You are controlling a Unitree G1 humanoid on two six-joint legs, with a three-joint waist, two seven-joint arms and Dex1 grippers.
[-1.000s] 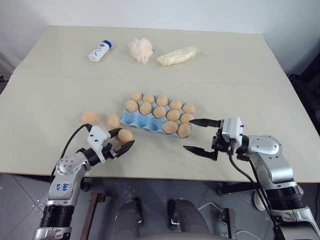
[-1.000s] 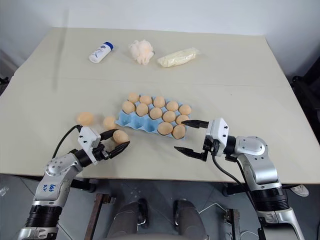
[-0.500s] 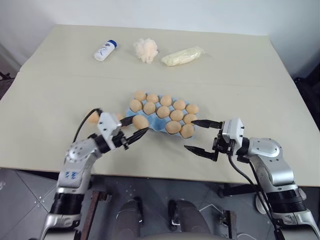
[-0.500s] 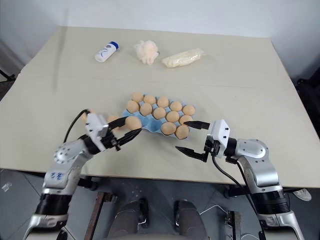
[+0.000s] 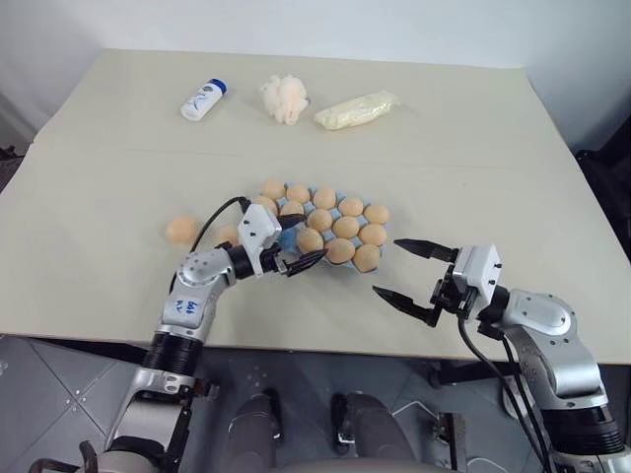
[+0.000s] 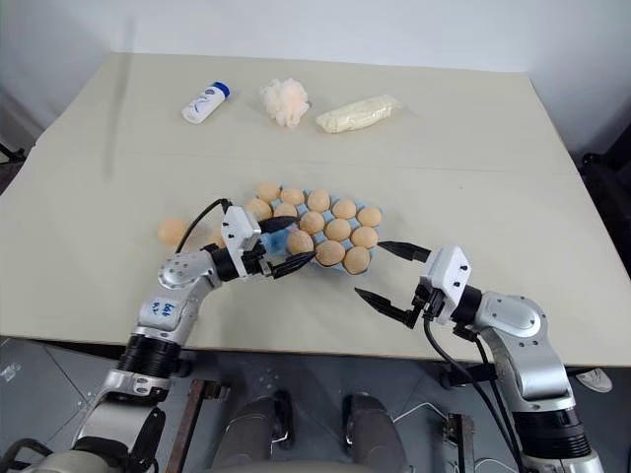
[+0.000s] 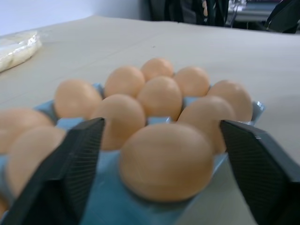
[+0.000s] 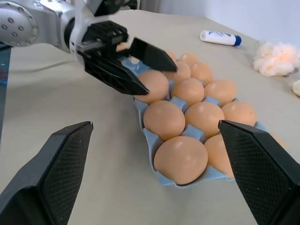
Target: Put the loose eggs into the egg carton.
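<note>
The egg carton (image 5: 317,229), a light blue moulded tray, lies near the middle of the beige table (image 5: 473,168) and serves as the landmark here. Its cups hold tan-orange eggs (image 5: 347,227) in three rows.

The left gripper (image 5: 295,246) is at the carton's front-left corner with its two black fingers spread wide. One egg (image 7: 166,161) sits in the middle cup of the front row between the fingers; in the left wrist view a gap shows on either side of it, so the fingers do not grip it.

Two loose eggs lie on the table to the left of the carton. One loose egg (image 5: 181,230) rests well clear of it. The other loose egg (image 5: 227,236) lies nearer the carton and is partly hidden behind the left arm.

The right gripper (image 5: 409,272) hovers off the carton's front-right corner, apart from it. Its fingers are spread wide and hold nothing.

Beyond the carton, toward the far edge of the table, stand three items in a row. They are a white bottle with a blue cap (image 5: 202,100), a fluffy cream puff (image 5: 283,98) and a pale yellow wrapped packet (image 5: 355,109).
</note>
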